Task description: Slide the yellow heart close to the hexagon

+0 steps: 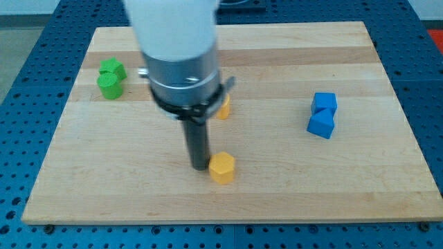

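Note:
A yellow hexagon block (222, 168) lies near the view's bottom centre of the wooden board (360, 194). My tip (199, 166) rests on the board just left of it, close to or touching its left side. A second yellow block (224, 108), likely the heart, sits above, mostly hidden behind the arm's body; only its right edge shows. It lies roughly a block and a half's length above the hexagon.
Two green blocks (111, 78) sit together at the view's upper left. Two blue blocks (322, 115) sit together at the view's right. The arm's grey and white body (181, 55) covers the board's upper middle.

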Controlling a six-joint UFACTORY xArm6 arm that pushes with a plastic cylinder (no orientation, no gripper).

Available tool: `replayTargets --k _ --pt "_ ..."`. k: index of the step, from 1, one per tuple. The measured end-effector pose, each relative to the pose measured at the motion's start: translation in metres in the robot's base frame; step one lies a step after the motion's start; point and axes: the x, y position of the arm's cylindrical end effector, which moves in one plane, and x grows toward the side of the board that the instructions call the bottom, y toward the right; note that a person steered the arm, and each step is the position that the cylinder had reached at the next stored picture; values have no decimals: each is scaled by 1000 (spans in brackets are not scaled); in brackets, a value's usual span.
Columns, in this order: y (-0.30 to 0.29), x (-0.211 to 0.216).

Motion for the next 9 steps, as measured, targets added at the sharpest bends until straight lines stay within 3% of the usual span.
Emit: replayTargets --k 1,2,4,5,6,7,8,9 --pt "23 1" --pt "5 -21" --pt "94 -104" --pt "72 -145" --pt "15 -129" --pt "12 -67" --pt "12 -74" --pt "5 -116"
